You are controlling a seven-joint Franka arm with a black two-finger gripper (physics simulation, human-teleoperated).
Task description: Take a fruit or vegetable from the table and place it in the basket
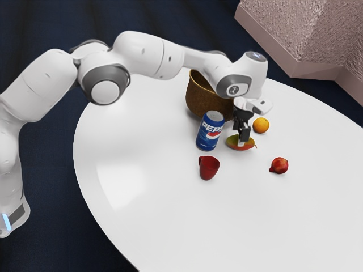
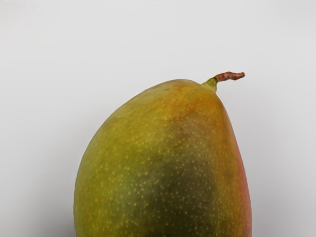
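The black, angular gripper point(image 1: 244, 140) is at the oval, speckled green-red mango point(image 2: 163, 168); whether open or closed, I cannot tell.

The brand name PEPSI point(image 1: 212, 128) can be read in the exterior view, in white capitals on the blue side of the drink can point(image 1: 203, 140) that stands on the worktop point(image 1: 159, 226); its last letter, near the can's curved edge, is hard to make out. Just below the name sits the brand's round emblem point(image 1: 213, 135). A small mark point(image 1: 233, 89) on the white arm point(image 1: 142, 51) is too small to read.
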